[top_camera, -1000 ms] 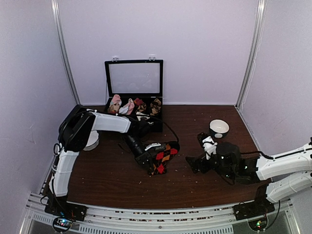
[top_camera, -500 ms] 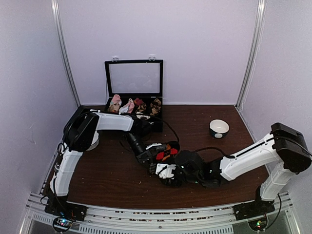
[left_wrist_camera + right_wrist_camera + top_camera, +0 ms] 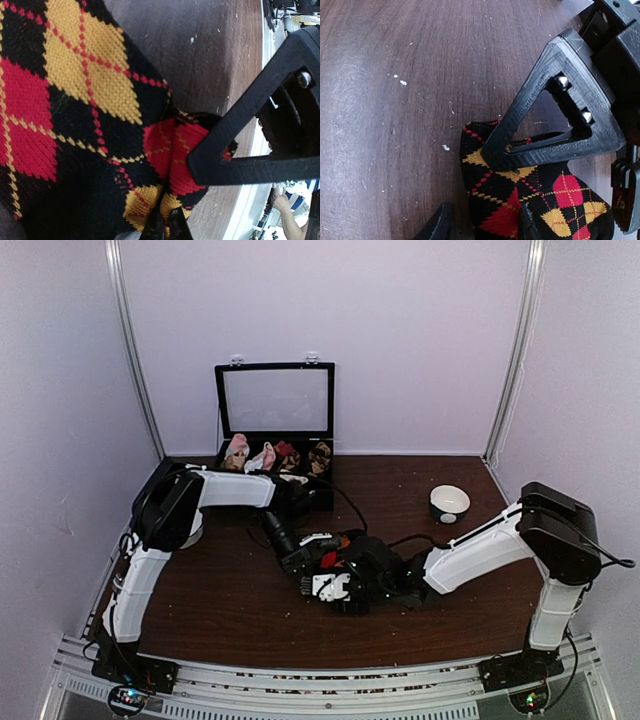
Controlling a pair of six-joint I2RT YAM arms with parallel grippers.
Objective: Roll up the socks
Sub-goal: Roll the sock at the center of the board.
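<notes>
The socks (image 3: 330,558) are black argyle knit with red and yellow diamonds, lying bunched at the middle of the brown table (image 3: 230,600). My left gripper (image 3: 305,562) is shut on a fold of the socks (image 3: 95,125), its thin fingertips (image 3: 172,225) pinching the cloth at the bottom of the left wrist view. My right gripper (image 3: 335,588) has come in from the right. It straddles the near end of the socks (image 3: 500,205) with jaws half open. Bare wood shows between one of its fingers (image 3: 437,225) and the cloth.
A black case (image 3: 275,400) with its lid up stands at the back, holding several rolled sock bundles (image 3: 265,457). A small bowl (image 3: 449,503) sits at the back right. Light crumbs (image 3: 445,147) dot the wood.
The right arm has swung from the table's right side over to the socks, and its jaws have narrowed from wide open. The left gripper has kept its hold, with the socks bunched closer.
</notes>
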